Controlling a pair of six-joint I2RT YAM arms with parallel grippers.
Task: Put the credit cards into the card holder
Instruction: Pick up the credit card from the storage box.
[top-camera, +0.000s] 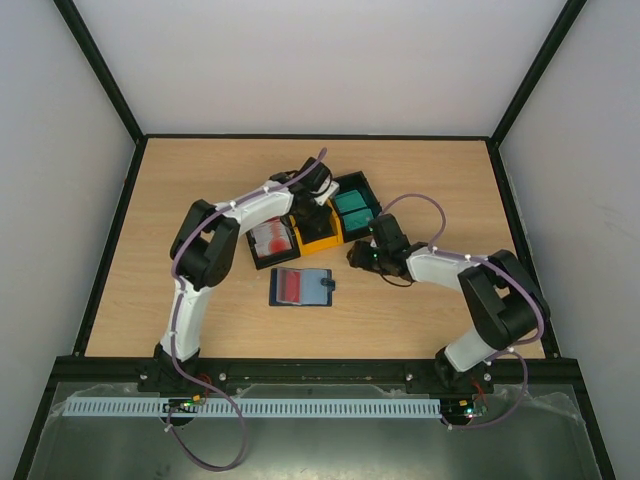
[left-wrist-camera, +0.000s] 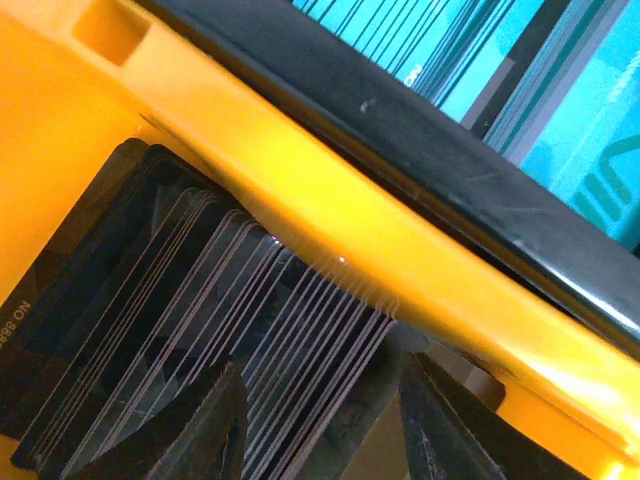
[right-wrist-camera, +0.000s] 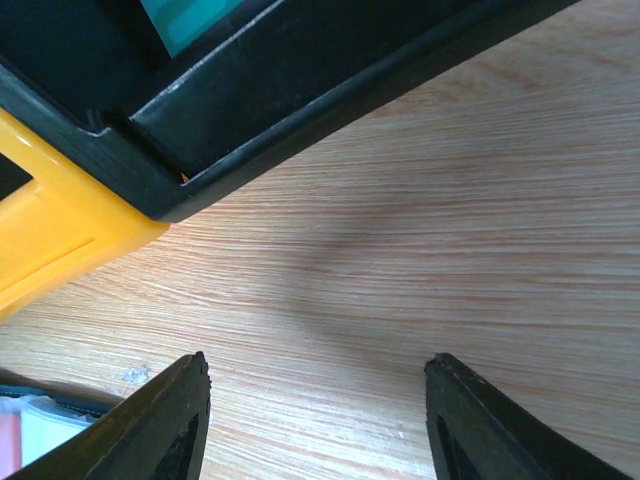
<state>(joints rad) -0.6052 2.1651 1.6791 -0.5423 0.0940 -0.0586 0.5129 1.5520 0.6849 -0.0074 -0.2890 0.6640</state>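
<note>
The card holder (top-camera: 301, 287) lies open on the table with a white and red card on its left half. Black credit cards (left-wrist-camera: 200, 320) stand in a stack inside the yellow bin (top-camera: 318, 238). My left gripper (left-wrist-camera: 320, 425) is down in that bin, open, its fingers either side of the stack's near end. White and red cards (top-camera: 271, 238) fill the bin on the left, and teal cards (top-camera: 353, 205) fill the black bin on the right. My right gripper (right-wrist-camera: 318, 400) is open and empty over bare wood, right of the holder (top-camera: 356, 256).
The three bins stand in a touching row across the middle of the wooden table (top-camera: 180, 180). In the right wrist view the yellow bin's corner (right-wrist-camera: 50, 240) and the black bin's wall (right-wrist-camera: 260, 100) lie just ahead of the fingers. Black frame rails edge the table.
</note>
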